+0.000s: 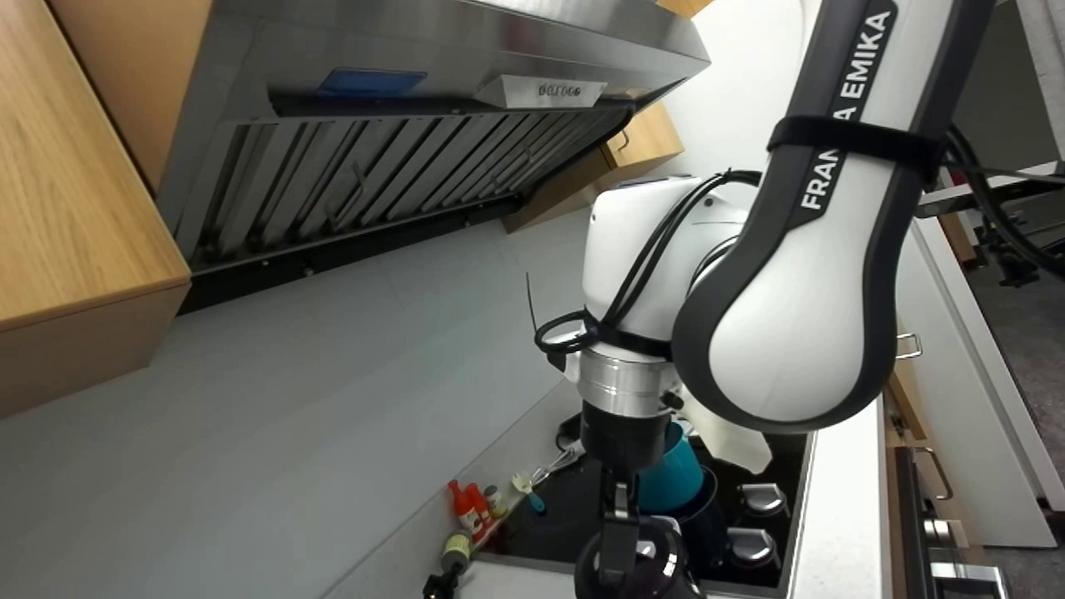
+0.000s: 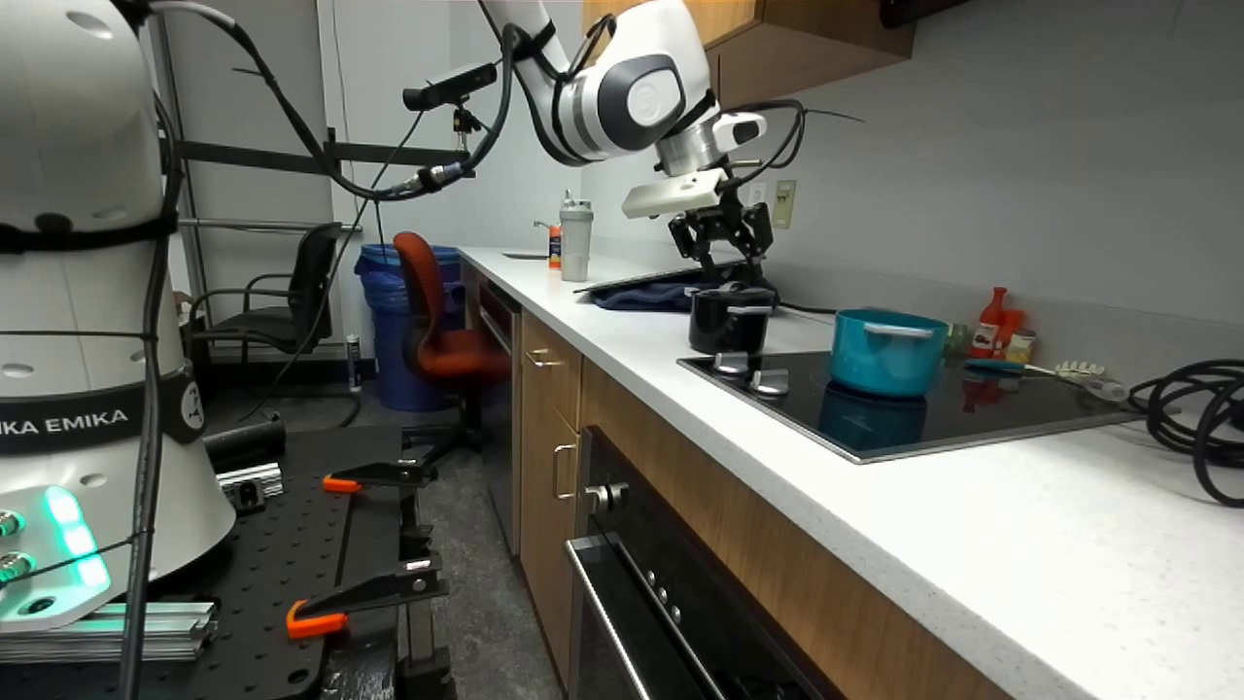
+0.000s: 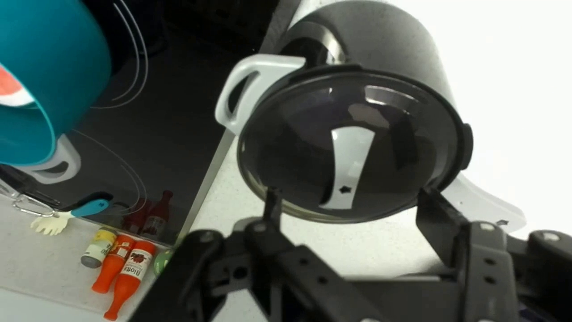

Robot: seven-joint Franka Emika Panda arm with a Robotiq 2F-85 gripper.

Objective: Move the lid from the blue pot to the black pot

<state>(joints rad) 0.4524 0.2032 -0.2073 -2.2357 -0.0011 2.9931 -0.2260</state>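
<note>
The lid [image 3: 295,147], dark and glassy with a pale grey strap handle, sits on top of the black pot [image 3: 380,36] in the wrist view. The black pot stands on the white counter beside the cooktop and also shows in an exterior view [image 2: 714,329]. The blue pot [image 2: 886,360] stands uncovered on the cooktop; in the wrist view it [image 3: 58,67] holds something orange and white. My gripper [image 3: 349,194] is open just above the lid, its fingers apart on either side of the lid's handle and not closed on it. It points down over the black pot in an exterior view [image 2: 731,267].
The black cooktop [image 2: 826,428] has metal knobs [image 2: 770,381] near the black pot. Red bottles [image 2: 989,326] and utensils [image 2: 1059,369] lie along the wall. A dark cloth [image 2: 646,297] lies behind the black pot. A coiled cable [image 2: 1200,418] and the range hood [image 1: 466,50] are nearby.
</note>
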